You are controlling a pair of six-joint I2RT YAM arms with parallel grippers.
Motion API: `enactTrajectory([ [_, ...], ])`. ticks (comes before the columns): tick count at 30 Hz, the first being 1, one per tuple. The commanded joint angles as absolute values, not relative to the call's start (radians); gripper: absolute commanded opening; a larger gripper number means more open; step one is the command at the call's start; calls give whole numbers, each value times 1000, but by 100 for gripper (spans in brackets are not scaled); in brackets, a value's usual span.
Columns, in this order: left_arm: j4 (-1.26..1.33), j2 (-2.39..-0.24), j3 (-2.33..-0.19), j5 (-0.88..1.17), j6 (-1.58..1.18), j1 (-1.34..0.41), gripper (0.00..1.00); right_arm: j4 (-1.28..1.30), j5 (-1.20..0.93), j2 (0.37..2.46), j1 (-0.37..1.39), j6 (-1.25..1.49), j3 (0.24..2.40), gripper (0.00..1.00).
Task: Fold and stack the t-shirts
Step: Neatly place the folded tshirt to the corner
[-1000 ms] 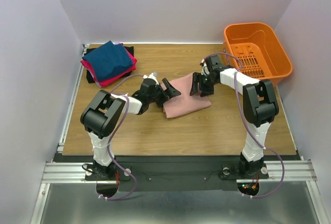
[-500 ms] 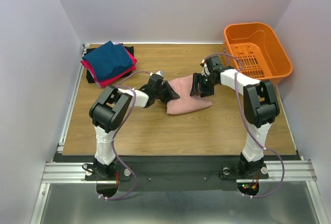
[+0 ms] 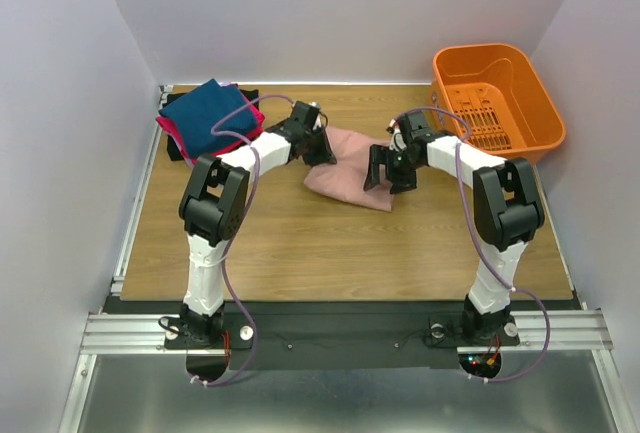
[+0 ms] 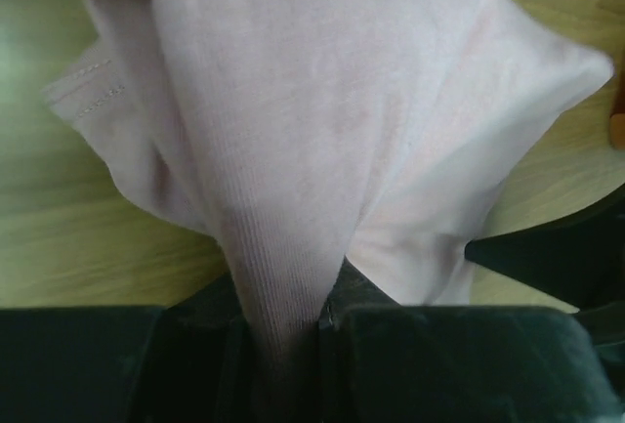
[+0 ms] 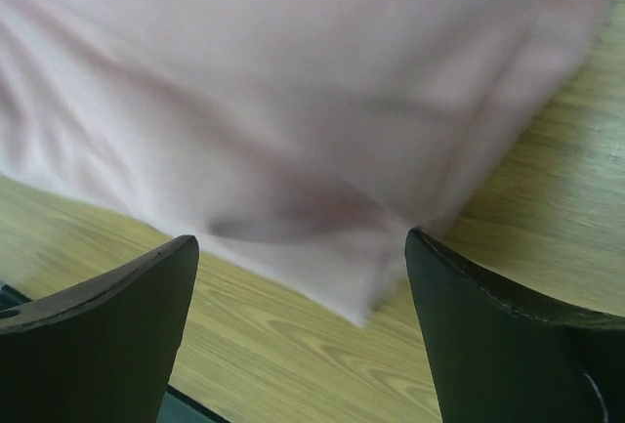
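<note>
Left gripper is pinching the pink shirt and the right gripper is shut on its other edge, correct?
Not quite. The left gripper does pinch the pink shirt, but the right gripper is open: the right wrist view shows its fingers wide apart over the shirt's edge, gripping nothing.

Soft dusty-pink cloth t-shirt (image 3: 345, 168): plain pale pink, fine ribbed knit.
Folded navy-blue cloth t-shirt (image 3: 207, 116): deep solid blue.
Folded magenta cloth t-shirt (image 3: 175, 138): bright pinkish red.
Orange rectangular plastic basket (image 3: 478, 50): vivid orange, slotted floor.
Flat wooden table (image 3: 300, 243): light brown, grain streaks.
</note>
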State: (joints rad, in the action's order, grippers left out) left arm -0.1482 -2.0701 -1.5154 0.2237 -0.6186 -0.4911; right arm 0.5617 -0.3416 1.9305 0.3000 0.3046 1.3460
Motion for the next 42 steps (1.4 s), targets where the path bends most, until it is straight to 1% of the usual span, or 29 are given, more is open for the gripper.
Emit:
enactTrajectory([
  [1, -355, -2088, -1728, 181, -476, -431, 0, 623, -333, 1908, 307, 293, 1335, 93],
  [6, -477, -2135, -1937, 212, -437, -374, 0, 627, -356, 1937, 307, 272, 1344, 93],
  [12, -525, -2122, -2048, 270, -445, -272, 0, 630, -380, 1963, 307, 273, 1365, 93],
  [18, -491, -2091, -2060, 331, -479, -180, 0, 632, -409, 1990, 307, 278, 1381, 92],
  [21, -486, -2109, -2126, 376, -488, -137, 0, 632, -420, 1999, 307, 279, 1385, 92],
  [25, -496, -2151, -2290, 420, -494, -101, 0, 632, -426, 2006, 307, 281, 1390, 92],
  [27, -477, -2157, -2322, 460, -521, -75, 0, 632, -428, 2006, 307, 279, 1391, 92],
  [33, -407, -2111, -2313, 515, -592, 17, 0, 632, -431, 2003, 307, 279, 1388, 92],
  [42, -374, -1933, -2094, 495, -531, 136, 0, 632, -442, 2000, 307, 279, 1387, 92],
])
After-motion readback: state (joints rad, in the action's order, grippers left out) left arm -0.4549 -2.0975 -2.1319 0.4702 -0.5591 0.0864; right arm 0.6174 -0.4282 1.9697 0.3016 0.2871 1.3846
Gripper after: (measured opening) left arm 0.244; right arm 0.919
